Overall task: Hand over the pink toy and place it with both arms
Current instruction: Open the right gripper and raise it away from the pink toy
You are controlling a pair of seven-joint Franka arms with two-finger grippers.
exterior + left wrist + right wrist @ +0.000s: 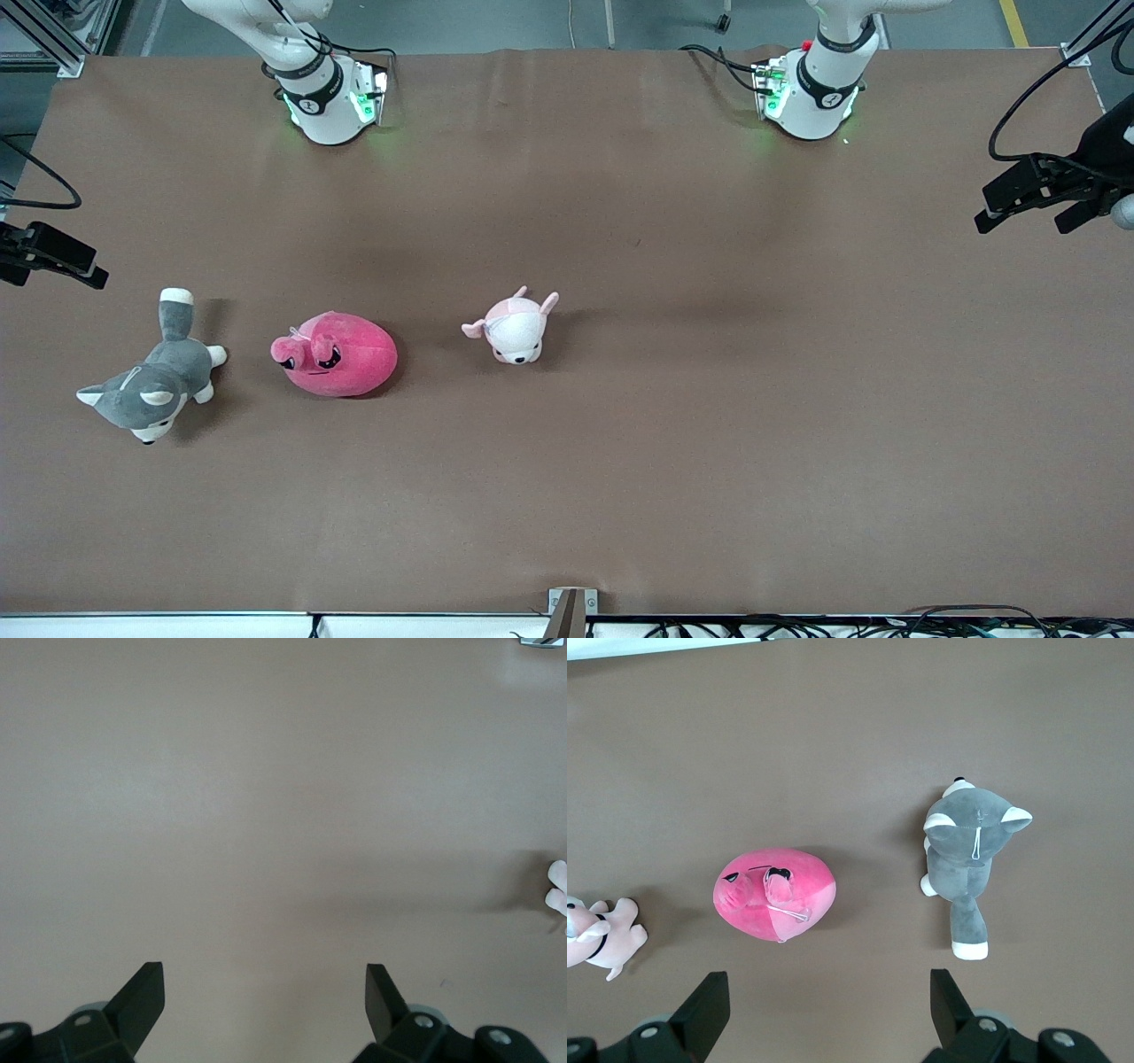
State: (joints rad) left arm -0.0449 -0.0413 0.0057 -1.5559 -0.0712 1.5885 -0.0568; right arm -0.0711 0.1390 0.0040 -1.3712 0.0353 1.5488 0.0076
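Hovering at mid-height frame edges, right gripper (55, 264) and left gripper (1019, 224): both jaws apart. Hot-pink round plush (335, 354) lies on table near right arm's end. If you grasp it, pinch body centre.

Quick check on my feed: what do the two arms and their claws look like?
Both arms are white with black joint bands, green lights at the bases and black cables. The left claw and right claw are black, each with two flat, wedge-tipped fingers.
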